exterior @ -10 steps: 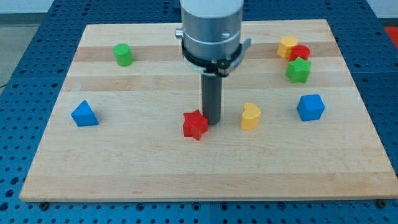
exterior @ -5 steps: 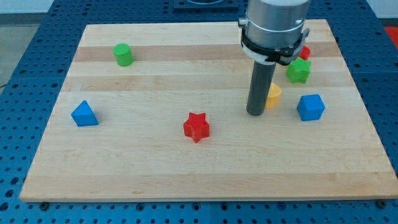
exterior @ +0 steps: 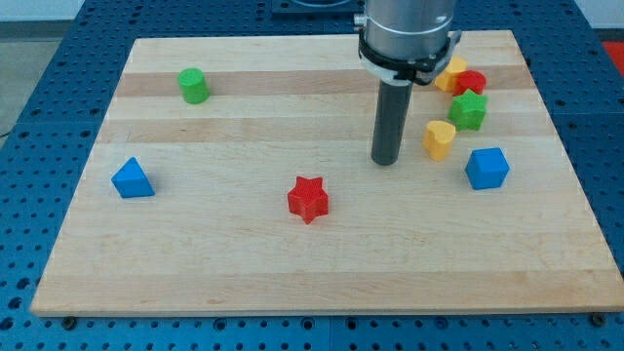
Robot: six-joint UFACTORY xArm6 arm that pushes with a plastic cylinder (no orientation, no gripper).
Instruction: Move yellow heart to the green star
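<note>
My tip (exterior: 386, 161) rests on the wooden board (exterior: 244, 253) right of centre; the arm has no pincer, only the rod, and it holds nothing. The yellow heart (exterior: 439, 139) stands a little to the right of the tip, apart from it. The green star (exterior: 468, 109) is just above and right of the heart, very near, with a slim gap. Behind the star sit a red block (exterior: 472, 82) and a yellow block (exterior: 450, 72), touching. A blue cube (exterior: 487, 168) lies lower right of the heart. A red star (exterior: 308, 198) is at lower centre, a blue triangle (exterior: 132, 178) at left, a green block (exterior: 194, 85) at upper left.
</note>
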